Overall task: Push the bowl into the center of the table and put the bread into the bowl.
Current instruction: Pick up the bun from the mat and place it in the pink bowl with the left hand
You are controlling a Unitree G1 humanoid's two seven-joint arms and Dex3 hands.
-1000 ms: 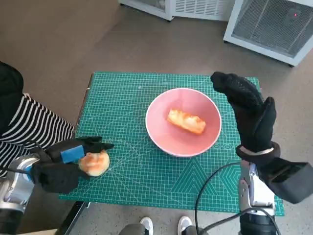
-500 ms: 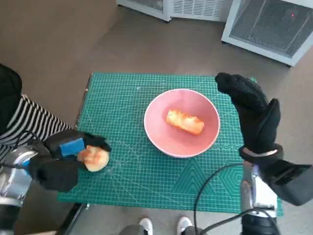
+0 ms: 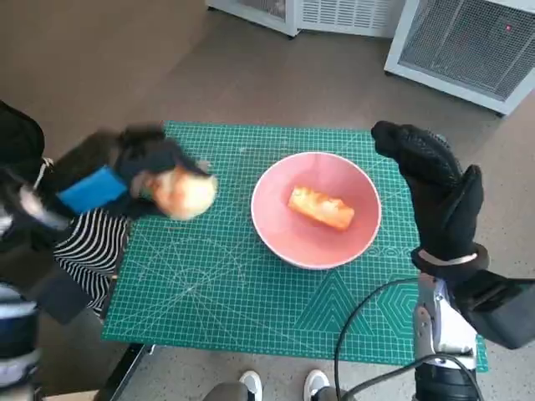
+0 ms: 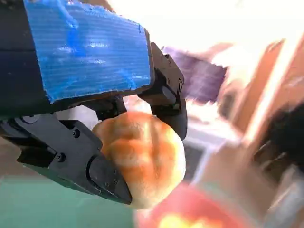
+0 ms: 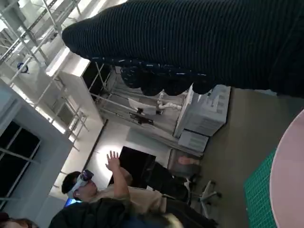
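Head view: left hand (image 3: 125,180), blurred, holds a round bread roll (image 3: 184,194) above the green mat (image 3: 217,284), left of the pink bowl (image 3: 316,209). Bowl sits mid-table with a long bread piece (image 3: 319,208) inside. Right hand (image 3: 435,196) upright beside the bowl's right rim, fingers extended, holding nothing.

Left wrist view: fingers (image 4: 102,173) clamp the roll (image 4: 142,156).

Right wrist view: glove (image 5: 199,42), bowl edge (image 5: 287,185), a person (image 5: 102,194) in the background.

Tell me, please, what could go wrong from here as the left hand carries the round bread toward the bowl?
1. The round bread sticks out past the fingers of the left hand; mid-air, it might slip out and fall on the mat.
2. The pink bowl already holds a long bread, so the round one may land on it and roll out.
3. The right hand stands beside the bowl's rim and could knock it.
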